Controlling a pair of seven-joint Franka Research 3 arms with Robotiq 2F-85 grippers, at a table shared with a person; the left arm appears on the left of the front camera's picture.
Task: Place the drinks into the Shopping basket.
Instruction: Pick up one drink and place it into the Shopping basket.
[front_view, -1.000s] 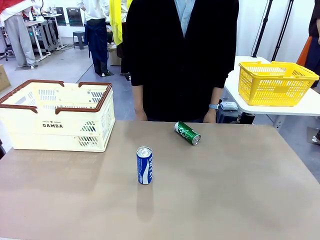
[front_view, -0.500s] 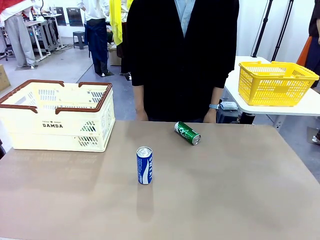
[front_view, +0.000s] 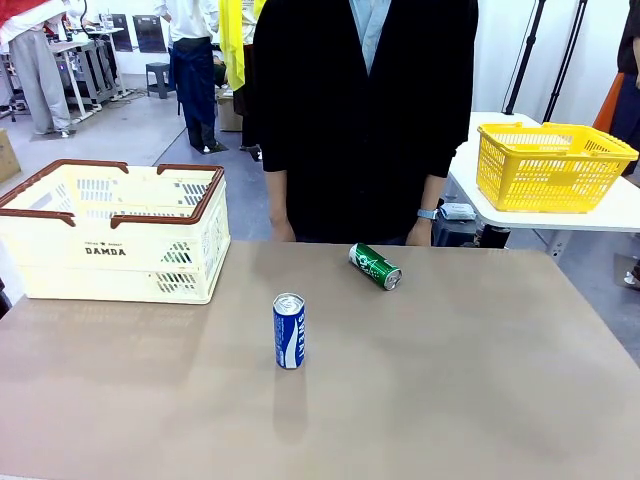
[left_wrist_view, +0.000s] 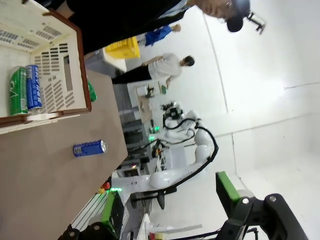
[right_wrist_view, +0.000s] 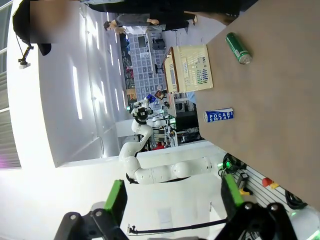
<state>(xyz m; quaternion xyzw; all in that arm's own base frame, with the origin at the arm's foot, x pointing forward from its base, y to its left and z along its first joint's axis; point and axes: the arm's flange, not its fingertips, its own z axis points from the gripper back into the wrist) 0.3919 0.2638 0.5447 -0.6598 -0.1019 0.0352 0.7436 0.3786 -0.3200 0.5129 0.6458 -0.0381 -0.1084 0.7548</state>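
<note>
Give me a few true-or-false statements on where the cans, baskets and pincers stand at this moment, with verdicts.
1. The blue SWEAT can stands upright on the table. True.
2. The loose green can stands upright. False: it lies on its side, near the person.
3. The DAMDA basket holds no cans. False: the left wrist view shows a second green can and a second blue can lying inside.
4. The left pincer and right pincer are both open, holding nothing. True.
5. The yellow mesh basket shares the cans' table. False: it sits on a separate white table to the right.
</note>
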